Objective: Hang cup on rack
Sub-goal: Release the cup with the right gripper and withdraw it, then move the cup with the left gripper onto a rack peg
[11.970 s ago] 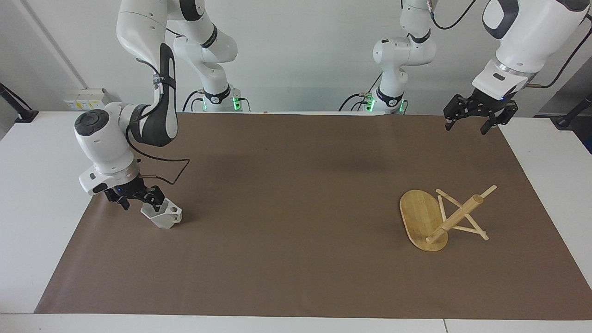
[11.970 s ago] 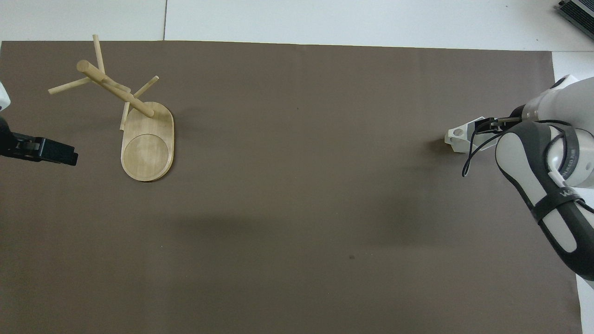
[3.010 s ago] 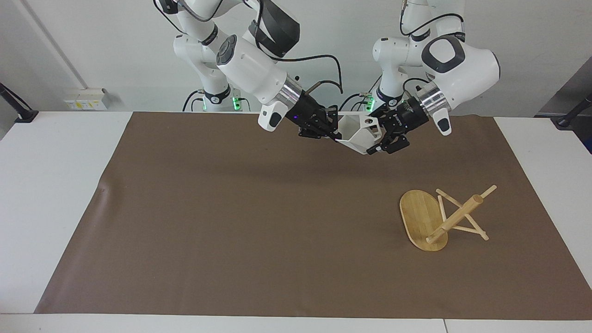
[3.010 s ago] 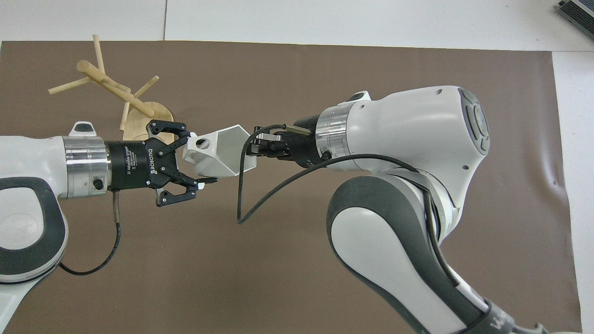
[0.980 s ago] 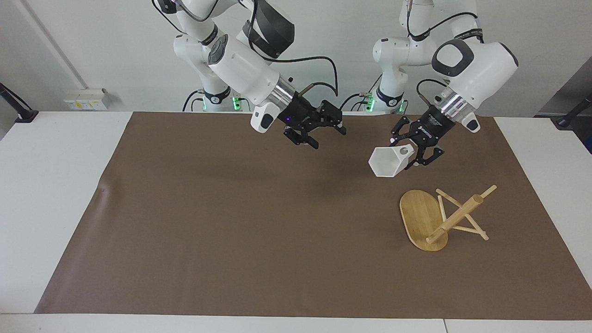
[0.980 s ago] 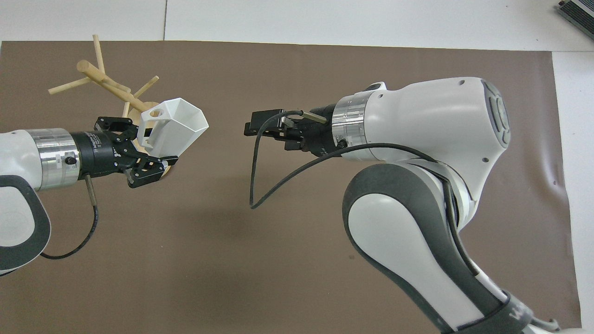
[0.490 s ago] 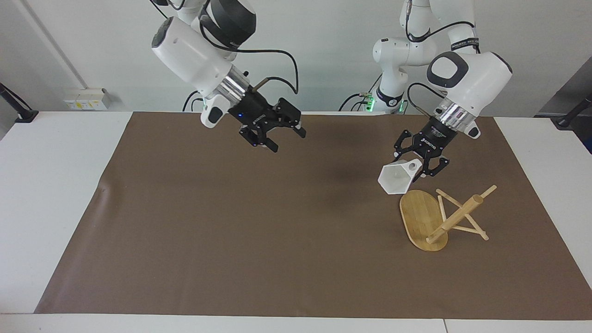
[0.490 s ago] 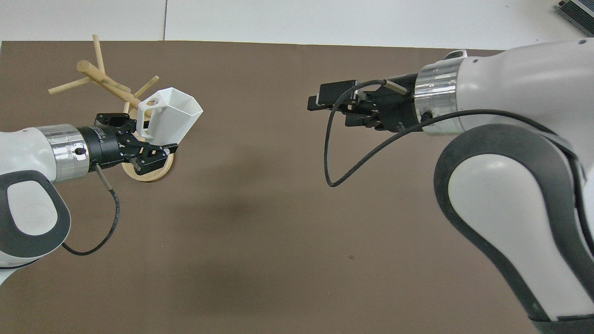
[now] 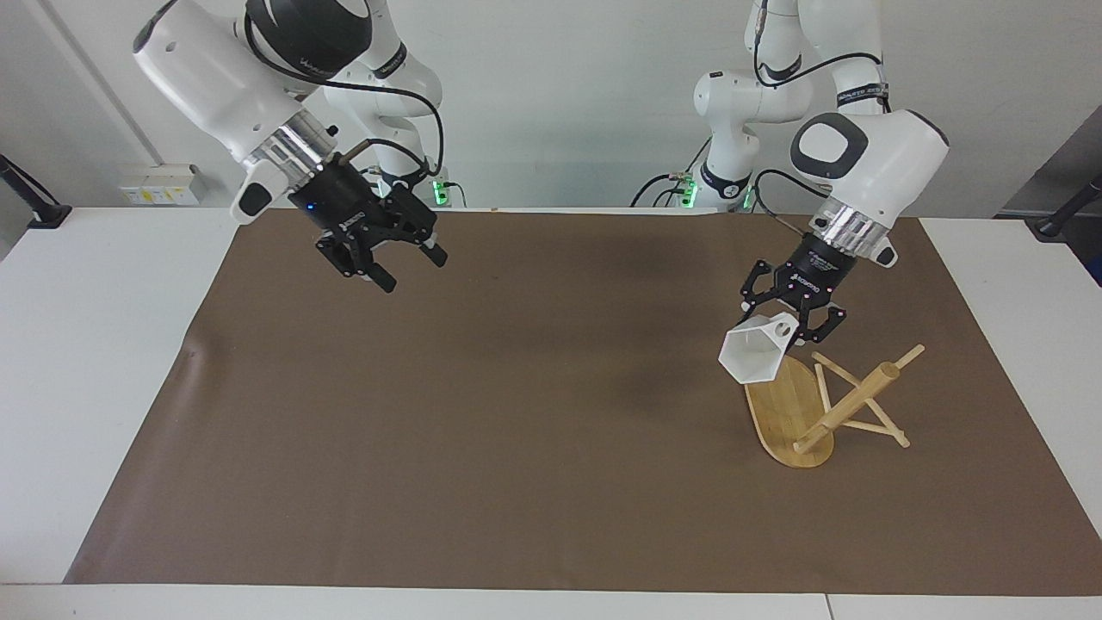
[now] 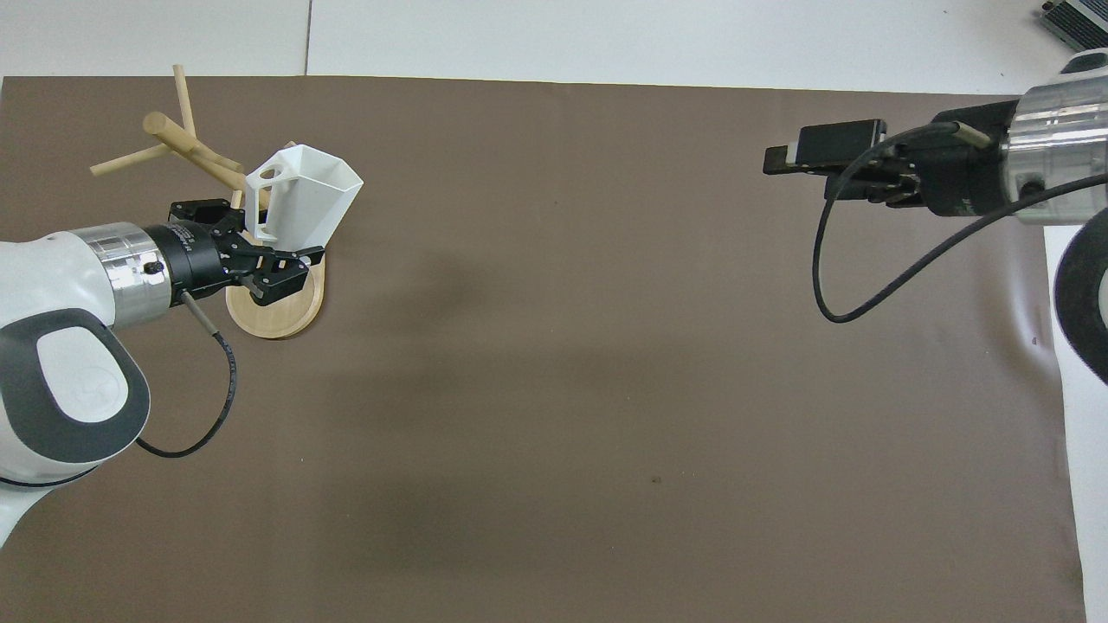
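Observation:
The white faceted cup (image 9: 758, 355) (image 10: 303, 203) hangs in the air, with my left gripper (image 9: 790, 329) (image 10: 264, 245) shut on its body. It is over the end of the rack's oval base (image 9: 779, 409) (image 10: 277, 316) farther from the robots, apart from the pegs. The bamboo rack (image 9: 848, 400) (image 10: 186, 143) stands upright toward the left arm's end of the table, with pegs clear of the mat. My right gripper (image 9: 411, 269) (image 10: 779, 160) hangs open and holds nothing, high over the mat toward the right arm's end.
A brown mat (image 9: 516, 413) covers most of the white table (image 9: 86, 344). A black cable loops under the right wrist (image 10: 831, 285).
My left gripper has carried the cup down and toward the rack, now over its base. The right arm has drawn back toward its own end of the table, still open.

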Motion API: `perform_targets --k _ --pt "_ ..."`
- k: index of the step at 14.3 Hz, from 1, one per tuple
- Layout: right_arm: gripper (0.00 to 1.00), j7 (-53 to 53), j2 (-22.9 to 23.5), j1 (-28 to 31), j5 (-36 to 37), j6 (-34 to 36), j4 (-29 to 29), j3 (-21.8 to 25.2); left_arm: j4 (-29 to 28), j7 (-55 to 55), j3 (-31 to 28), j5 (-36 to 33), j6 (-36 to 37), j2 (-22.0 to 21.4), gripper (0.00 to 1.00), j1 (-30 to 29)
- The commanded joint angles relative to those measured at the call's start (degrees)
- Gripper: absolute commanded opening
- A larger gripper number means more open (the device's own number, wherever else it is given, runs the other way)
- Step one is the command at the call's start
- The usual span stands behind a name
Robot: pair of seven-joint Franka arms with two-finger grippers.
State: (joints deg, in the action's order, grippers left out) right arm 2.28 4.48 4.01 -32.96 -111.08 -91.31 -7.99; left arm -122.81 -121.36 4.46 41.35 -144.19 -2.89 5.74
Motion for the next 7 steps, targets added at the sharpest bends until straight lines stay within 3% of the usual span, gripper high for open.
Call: perform_targets --k 1,7 --pt "1.0 -3.1 -0.8 -0.1 5.7 2.4 0.0 2.1 0.6 -1.9 -0.2 -1.3 -3.2 1.3 0.0 0.3" --pt "1.0 -9.2 -2.2 0.3 19.0 8.4 -0.8 7.2 2.6 -4.0 -0.2 -1.3 -6.5 4.1 0.0 0.1"
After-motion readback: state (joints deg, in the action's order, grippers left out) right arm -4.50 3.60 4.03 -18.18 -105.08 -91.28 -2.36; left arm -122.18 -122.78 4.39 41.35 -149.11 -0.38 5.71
